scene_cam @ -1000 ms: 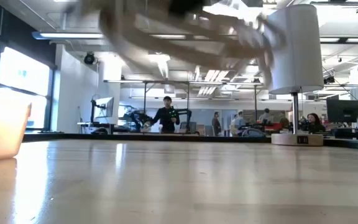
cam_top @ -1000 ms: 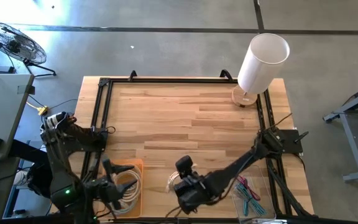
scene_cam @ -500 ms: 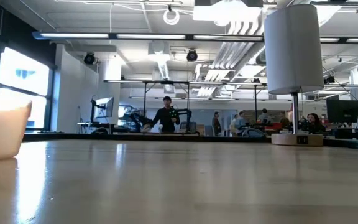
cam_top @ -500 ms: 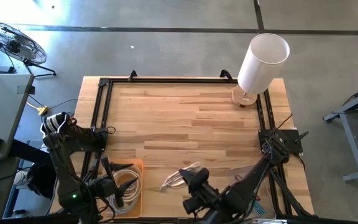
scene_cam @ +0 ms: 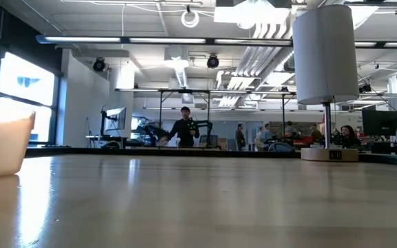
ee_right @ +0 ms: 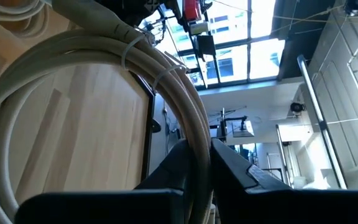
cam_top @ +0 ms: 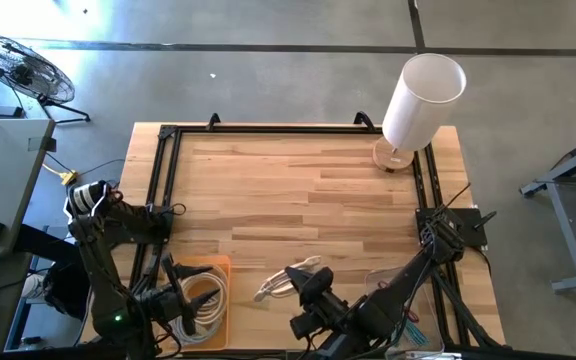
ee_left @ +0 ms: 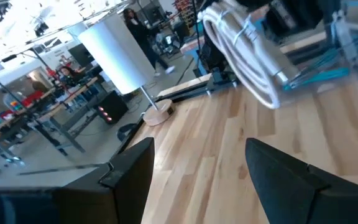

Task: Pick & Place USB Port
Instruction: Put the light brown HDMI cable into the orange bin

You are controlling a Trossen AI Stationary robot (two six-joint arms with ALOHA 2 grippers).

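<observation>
Cable, a white bundled coil cinched with ties, hangs clamped in my right gripper above the near edge of the wooden table; half a second ago it sat slightly nearer the front. My left gripper, fingers apart, waits over the orange tray of pale coiled cables.

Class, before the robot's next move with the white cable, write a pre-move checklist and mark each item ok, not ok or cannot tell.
1. Right gripper shut on the white cable bundle: ok.
2. Bundle lifted clear of the table: cannot tell.
3. Left gripper open and holding nothing: ok.
4. Orange tray in view, more cables inside: ok.
5. Lamp far from both arms: ok.
</observation>
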